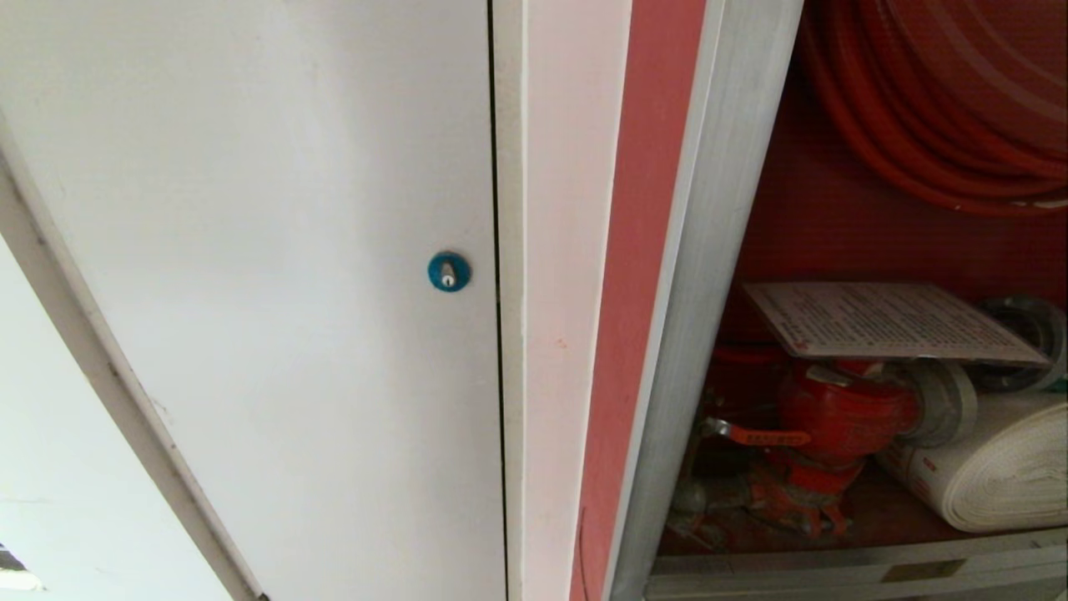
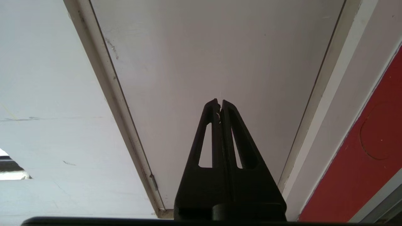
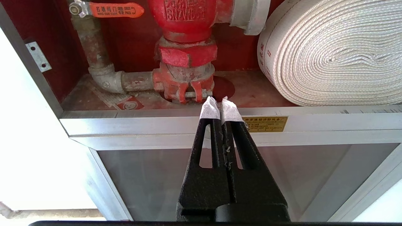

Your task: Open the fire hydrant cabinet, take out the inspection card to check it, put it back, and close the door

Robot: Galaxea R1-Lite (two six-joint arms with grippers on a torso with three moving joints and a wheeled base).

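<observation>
The fire hydrant cabinet (image 1: 709,292) shows its red inside at the right of the head view. The inspection card (image 1: 884,321) lies tilted on top of the red valve (image 1: 834,409), under the red hose reel (image 1: 943,100) and beside the white rolled hose (image 1: 993,467). The door is in view. My right gripper (image 3: 219,100) is shut and empty, its white-taped tips just before the cabinet's lower silver rail (image 3: 157,125), below the valve (image 3: 185,18). My left gripper (image 2: 220,102) is shut and empty, pointing at a plain white door (image 2: 220,47). Neither arm shows in the head view.
The white door (image 1: 250,250) with a blue round lock (image 1: 449,271) fills the left of the head view. A pale panel (image 3: 157,175) sits under the cabinet rail, which bears a brass plate (image 3: 265,123). An orange valve lever (image 3: 116,9) sticks out at the left inside.
</observation>
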